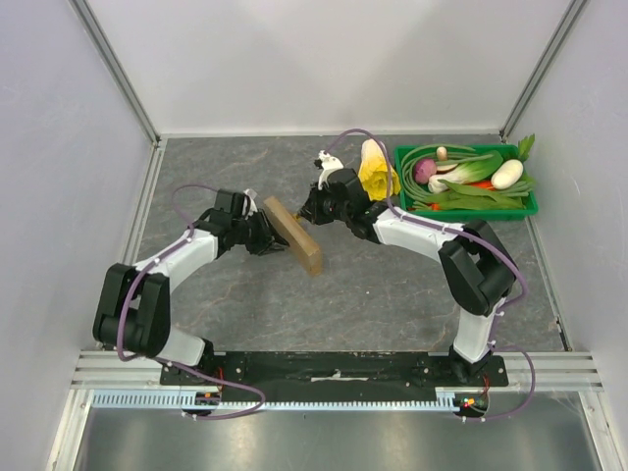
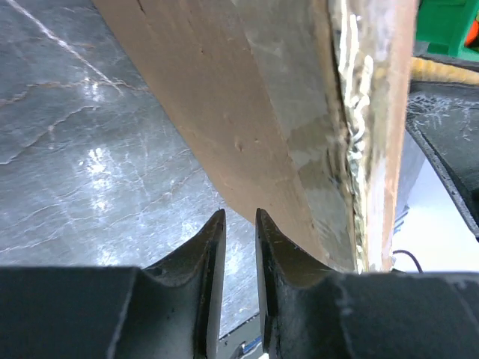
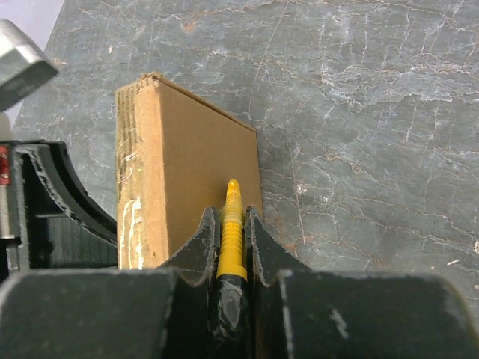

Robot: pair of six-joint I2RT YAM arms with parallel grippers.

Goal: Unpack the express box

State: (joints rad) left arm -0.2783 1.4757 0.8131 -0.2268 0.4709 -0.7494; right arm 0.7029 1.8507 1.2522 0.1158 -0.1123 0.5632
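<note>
Express box (image 1: 294, 235) up on edge, long axis slanting far-left to near-right: R jaws pinch yellow tool (image 3: 232, 224), tip toward its face; L jaws barely parted opposite, grip unclear.

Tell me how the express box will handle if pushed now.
The express box is up on a narrow edge, so it would probably tip easily. Its flat cardboard panels suggest it is stiff and fairly light.
</note>
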